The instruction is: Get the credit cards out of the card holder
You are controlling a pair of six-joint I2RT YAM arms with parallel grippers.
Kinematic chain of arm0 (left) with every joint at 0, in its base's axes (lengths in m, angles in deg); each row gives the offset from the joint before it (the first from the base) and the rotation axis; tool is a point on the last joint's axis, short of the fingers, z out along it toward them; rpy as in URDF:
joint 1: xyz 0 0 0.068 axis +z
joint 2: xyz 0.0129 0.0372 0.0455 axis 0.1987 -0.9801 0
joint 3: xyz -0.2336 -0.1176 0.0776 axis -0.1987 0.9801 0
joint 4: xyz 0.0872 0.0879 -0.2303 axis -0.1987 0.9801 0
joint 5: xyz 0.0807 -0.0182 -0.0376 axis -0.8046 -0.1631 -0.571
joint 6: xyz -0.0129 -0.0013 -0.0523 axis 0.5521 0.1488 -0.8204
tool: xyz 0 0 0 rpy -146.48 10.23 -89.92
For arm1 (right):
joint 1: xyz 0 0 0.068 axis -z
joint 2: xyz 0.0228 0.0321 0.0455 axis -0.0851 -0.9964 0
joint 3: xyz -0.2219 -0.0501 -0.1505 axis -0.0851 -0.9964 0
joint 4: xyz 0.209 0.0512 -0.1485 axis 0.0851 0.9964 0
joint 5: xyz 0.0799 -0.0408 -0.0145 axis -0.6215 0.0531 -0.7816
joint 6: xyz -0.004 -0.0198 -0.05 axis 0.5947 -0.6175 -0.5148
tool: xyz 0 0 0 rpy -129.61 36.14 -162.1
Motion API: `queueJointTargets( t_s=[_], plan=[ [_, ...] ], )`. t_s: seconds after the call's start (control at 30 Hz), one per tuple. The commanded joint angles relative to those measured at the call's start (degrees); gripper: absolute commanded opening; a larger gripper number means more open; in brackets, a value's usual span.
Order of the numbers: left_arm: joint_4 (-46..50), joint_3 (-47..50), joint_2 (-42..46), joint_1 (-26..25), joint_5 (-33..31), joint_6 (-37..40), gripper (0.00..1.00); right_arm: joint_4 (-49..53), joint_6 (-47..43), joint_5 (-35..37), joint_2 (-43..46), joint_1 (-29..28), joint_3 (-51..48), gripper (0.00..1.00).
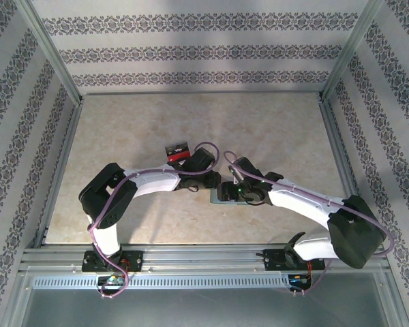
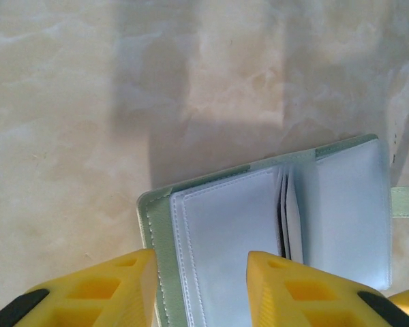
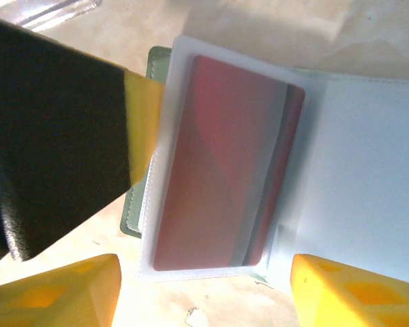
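The card holder (image 2: 225, 225) lies open on the table, pale teal at its edge with whitish panels; under the two wrists it shows as a small patch (image 1: 219, 199). My left gripper (image 2: 201, 289) is open, and its yellow fingers (image 2: 109, 289) rest on the holder's left panel, one on the teal edge and one near the spine. A reddish credit card (image 3: 218, 163) sits inside a clear sleeve of the holder (image 3: 368, 177), with a dark grey strip (image 3: 273, 184) along its right side. My right gripper (image 3: 204, 300) stands open just short of that sleeve's near edge, touching nothing.
A clear tray (image 1: 178, 152) with red and black contents stands just behind the left wrist. The left gripper's black body (image 3: 48, 136) overhangs the holder's left edge. Metal rails (image 1: 191, 253) and patterned walls (image 1: 13, 102) bound the beige table (image 1: 273, 129).
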Motion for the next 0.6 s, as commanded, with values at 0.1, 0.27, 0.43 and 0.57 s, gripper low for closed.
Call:
queueJointTargets(
  t_s=[0.1, 0.27, 0.43, 0.57],
  plan=[
    [-1.54, -0.3, 0.55, -0.73, 0.61, -0.69, 0.39, 2.41, 1.26, 4.27, -3.06, -2.25, 3.49, 0.68],
    [-1.52, -0.23, 0.81, -0.73, 0.38, -0.78, 0.39, 2.59, 1.04, 5.26, -4.81, -2.58, 4.4, 0.66],
    [-1.39, -0.05, 1.08, -0.73, 0.21, -0.7, 0.39, 2.77, 1.34, 6.48, -5.79, -2.18, 4.07, 0.57],
    [-1.47, 0.17, 1.28, -0.73, -0.05, -0.78, 0.39, 2.58, 1.56, 6.85, -5.14, -1.96, 3.57, 0.48]
  ],
)
